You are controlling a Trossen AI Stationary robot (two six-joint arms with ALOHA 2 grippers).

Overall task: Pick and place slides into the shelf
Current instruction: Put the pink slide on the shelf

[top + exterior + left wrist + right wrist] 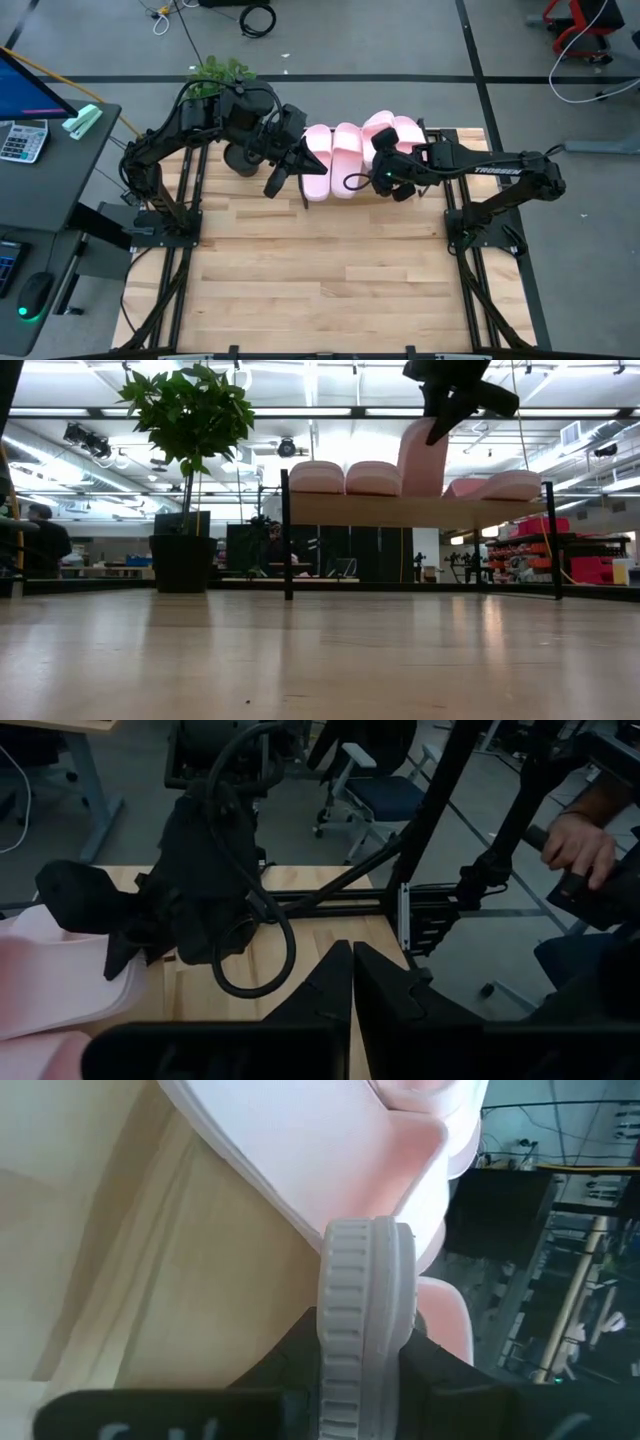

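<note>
Overhead, you had the right end effector (378,160) pinching a slide (380,135) at the shelf (437,140), beside two slides (333,155) already lying on it. Only the low view showed that held slide (422,458) standing upright on the shelf (420,510), with a fourth (495,486) lying flat beyond it. Farther left, your left end effector (272,186) hovered above the tabletop (320,270), its fingers (335,982) pressed together.
</note>
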